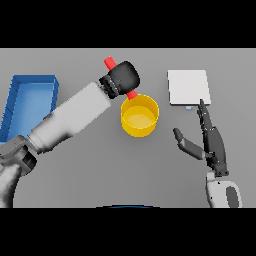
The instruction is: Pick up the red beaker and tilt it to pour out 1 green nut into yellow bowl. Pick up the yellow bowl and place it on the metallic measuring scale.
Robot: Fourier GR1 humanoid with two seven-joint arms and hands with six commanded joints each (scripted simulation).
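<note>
table (100,170): grey, carries everything in view.
blue bin (31,86): open tray at the table's 9 o'clock edge; what shows of its floor is plain blue.
metallic measuring scale (188,87): pale square plate at 2 o'clock from the yellow bowl, apart from it.
yellow bowl (140,116): round, upright, near the table's middle; inside only yellow floor shows, whether a nut lies there cannot be told.
left robot hand (122,78): dark, fingers curled tight around the red beaker, at the bowl's 11 o'clock.
right robot hand (212,142): fingers straight and spread, holding nothing, at the bowl's 4 o'clock, fingertips just below the scale.
red beaker (110,63): slim red tube, tilted; one end juts out at the hand's 10 o'clock, the other at its 5 o'clock, over the bowl's far rim.
</note>
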